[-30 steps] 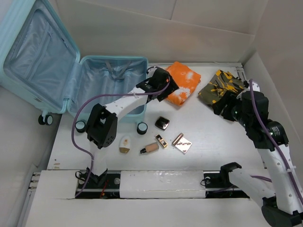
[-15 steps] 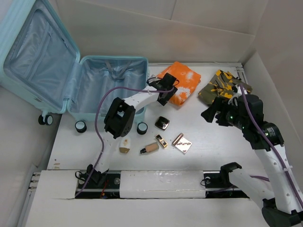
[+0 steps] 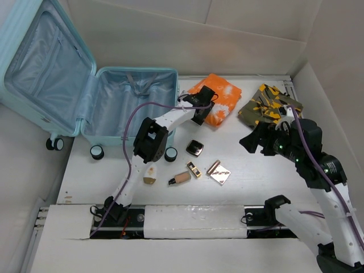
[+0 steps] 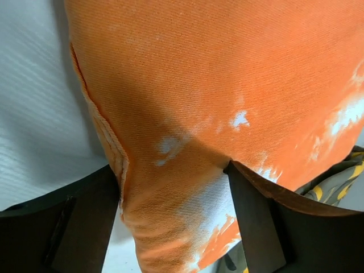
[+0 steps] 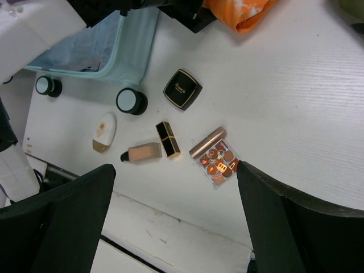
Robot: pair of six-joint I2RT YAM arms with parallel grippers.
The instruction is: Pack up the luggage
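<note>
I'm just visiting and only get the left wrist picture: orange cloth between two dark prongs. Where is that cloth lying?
Observer: The orange cloth lies on the table, just right of the open luggage.
Operator: Is there anything else to pack?
Observer: Yes, a compact and a lipstick lie nearer the table's front edge, among other small things.
Operator: And the other arm?
Observer: The right gripper hangs over the table with its jaws open, holding nothing.
</note>
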